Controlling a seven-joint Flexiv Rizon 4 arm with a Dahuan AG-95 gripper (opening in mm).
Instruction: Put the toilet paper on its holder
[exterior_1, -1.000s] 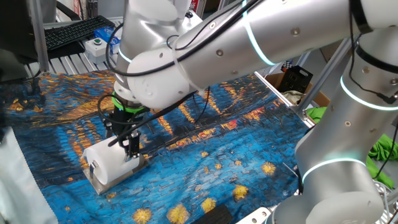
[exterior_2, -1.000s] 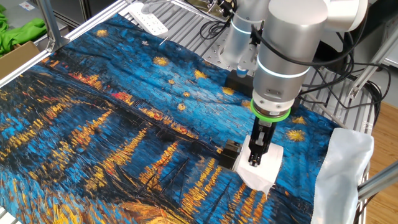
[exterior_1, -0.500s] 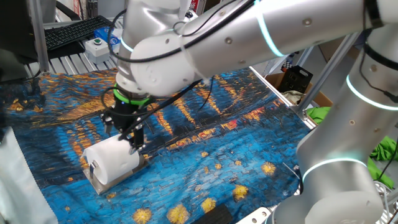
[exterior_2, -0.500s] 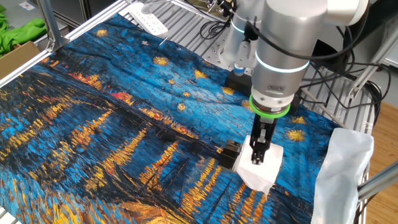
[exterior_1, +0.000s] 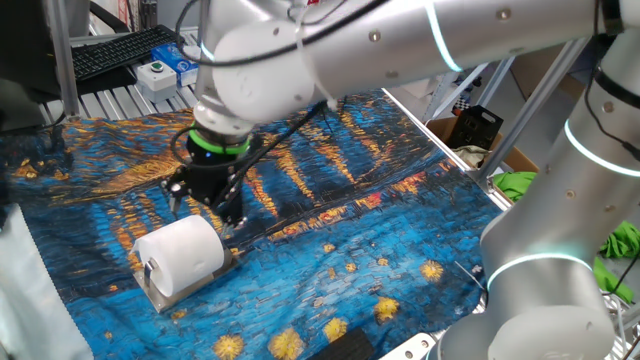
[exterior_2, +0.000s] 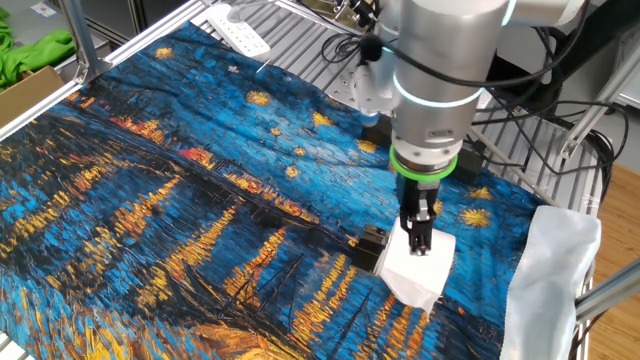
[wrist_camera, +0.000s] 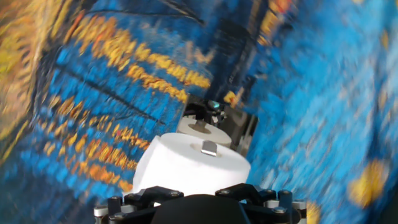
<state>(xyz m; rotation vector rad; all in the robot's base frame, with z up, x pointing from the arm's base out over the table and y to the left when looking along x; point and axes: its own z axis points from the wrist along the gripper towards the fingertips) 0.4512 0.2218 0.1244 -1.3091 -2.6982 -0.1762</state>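
The white toilet paper roll (exterior_1: 180, 255) lies on its side at the front left of the painted cloth, threaded on the holder. The holder's grey metal base (exterior_1: 163, 297) shows under the roll. The roll also shows in the other fixed view (exterior_2: 415, 272) and fills the lower middle of the hand view (wrist_camera: 186, 169), where the holder's grey bar end (wrist_camera: 209, 147) pokes out of the core. My gripper (exterior_1: 230, 213) hangs just above and behind the roll's far end, clear of it, also seen from the other side (exterior_2: 420, 232). Its jaws stand fully open and hold nothing.
A white button box (exterior_1: 155, 72) and a keyboard (exterior_1: 120, 48) sit behind the cloth. A power strip (exterior_2: 240, 25) lies at the near edge. A white plastic sheet (exterior_2: 555, 270) hangs on the frame beside the roll. Green cloth (exterior_2: 30, 50) lies beside a box.
My gripper has lifted up and back from the roll's end. The roll stays on the holder and has not moved.
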